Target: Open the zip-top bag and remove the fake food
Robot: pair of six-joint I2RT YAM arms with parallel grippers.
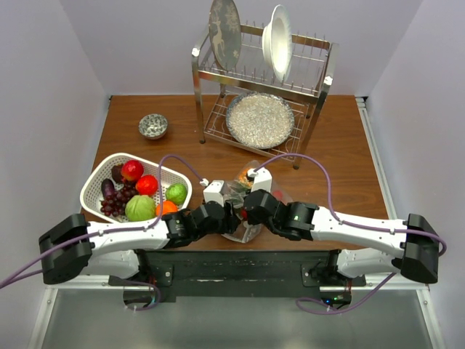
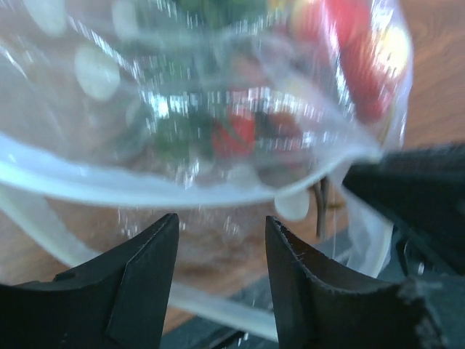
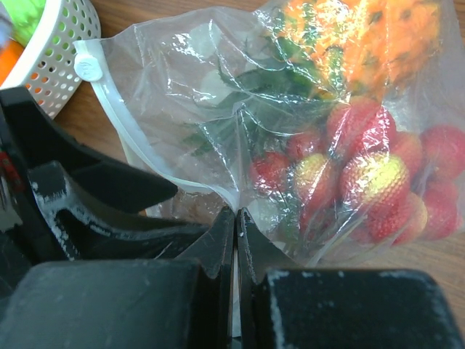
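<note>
- The right gripper (image 3: pixel 236 224) has its fingers pressed together on a fold of the zip-top bag (image 3: pixel 211 87) near the mouth. The film rises straight from the fingertips, so I judge this to be the anchor side of the pull.
- The left gripper (image 2: pixel 218 236) has its fingers partly apart with nothing pinched. The white zip strip (image 2: pixel 109 190) arcs just beyond its fingertips, and film shows in the gap.
- The fake food (image 3: pixel 363 182) (strawberries, an orange piece and green leaves) lies inside the bag, ahead and to the right of the right fingers.
- To do this step well, the left fingers should advance until the opposite lip sits deep between the pads, then close on one layer only.
- The two lips should be pulled apart sideways, not upward, or the loaded bag may lift and slip.
- The white slider (image 3: pixel 90 67) sits far to the left of the right fingers. I cannot tell whether the zip is already parted.
</note>
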